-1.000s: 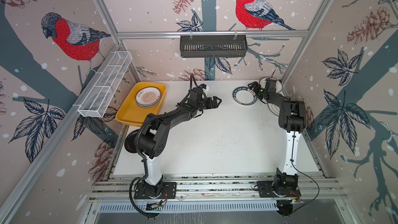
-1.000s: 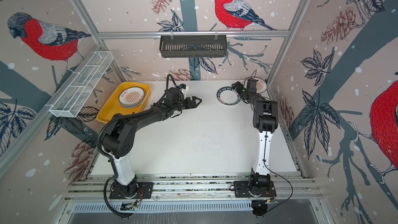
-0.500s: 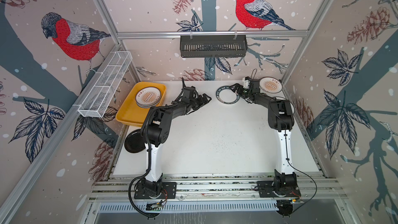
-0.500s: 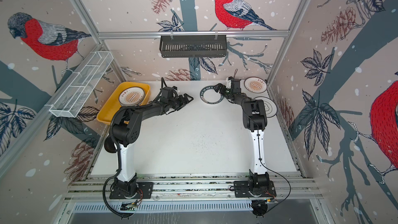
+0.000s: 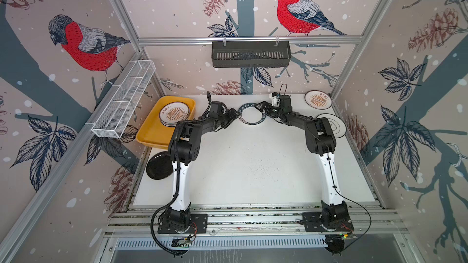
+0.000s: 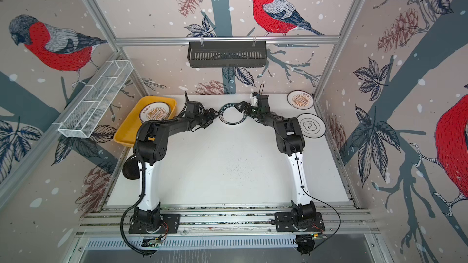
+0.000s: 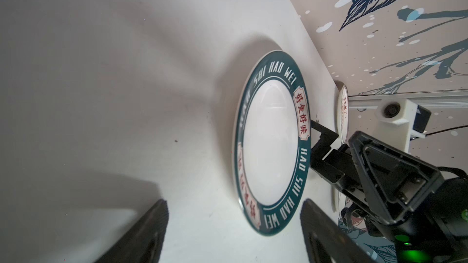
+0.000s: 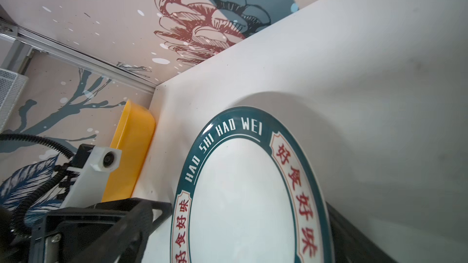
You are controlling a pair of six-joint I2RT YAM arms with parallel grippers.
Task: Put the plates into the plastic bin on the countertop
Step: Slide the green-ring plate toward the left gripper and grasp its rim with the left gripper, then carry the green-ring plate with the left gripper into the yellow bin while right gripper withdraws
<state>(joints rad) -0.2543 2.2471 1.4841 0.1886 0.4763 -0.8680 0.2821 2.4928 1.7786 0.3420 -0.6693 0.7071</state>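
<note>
A white plate with a dark lettered ring (image 5: 252, 123) (image 7: 271, 142) (image 8: 243, 198) lies flat on the countertop (image 5: 253, 168) near the back middle. My left gripper (image 5: 234, 117) (image 7: 234, 223) is open at its left rim, and the near rim sits just ahead of its fingers. My right gripper (image 5: 263, 108) is open against the right rim, low to the surface. The yellow plastic bin (image 5: 152, 132) (image 8: 131, 148) at back left holds a stack of plates (image 5: 174, 113) with a sunburst one on top.
A sunburst plate (image 5: 318, 99) lies in the back right corner, and an emblem plate (image 5: 334, 126) lies partly behind the right arm. A black plate (image 5: 159, 165) overhangs the left edge. A wire basket (image 5: 124, 102) and a black rack (image 5: 250, 54) hang on the walls.
The lettered plate has slid left along the back of the countertop with the right gripper against it. My left gripper drew back left with it, and its jaws narrowed a little.
</note>
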